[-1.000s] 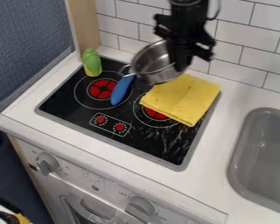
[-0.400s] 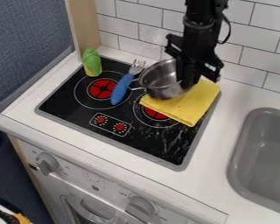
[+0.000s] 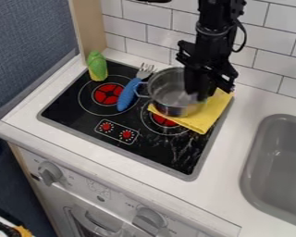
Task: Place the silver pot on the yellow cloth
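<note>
At the bottom of the frame is the oven front with its grey knobs (image 3: 50, 173), and above it the white table (image 3: 175, 196). The grey sink (image 3: 248, 176) is set into it at the right edge. The black stovetop (image 3: 70, 113) fills the middle left, with two small red dials (image 3: 116, 130) on its near part.

The yellow cloth (image 3: 201, 121) lies across the stovetop's right-hand burner. Over its left part is the silver pot (image 3: 169, 95), roughly upright; whether its base bears fully on the cloth, I cannot tell. The black hand (image 3: 199, 94) is at the pot's right side, and I cannot tell whether it is apart or clamped on the rim.

Let go with the base only partly supported, the pot could tip left off the fold. If the hand snags the rim as it lifts, pot and cloth may drag together. Any slide left could push the pot's wire handle into the blue-handled fork (image 3: 129, 95) just beside it. The toy corn (image 3: 97, 66), farther off at upper left, seems safe.
</note>
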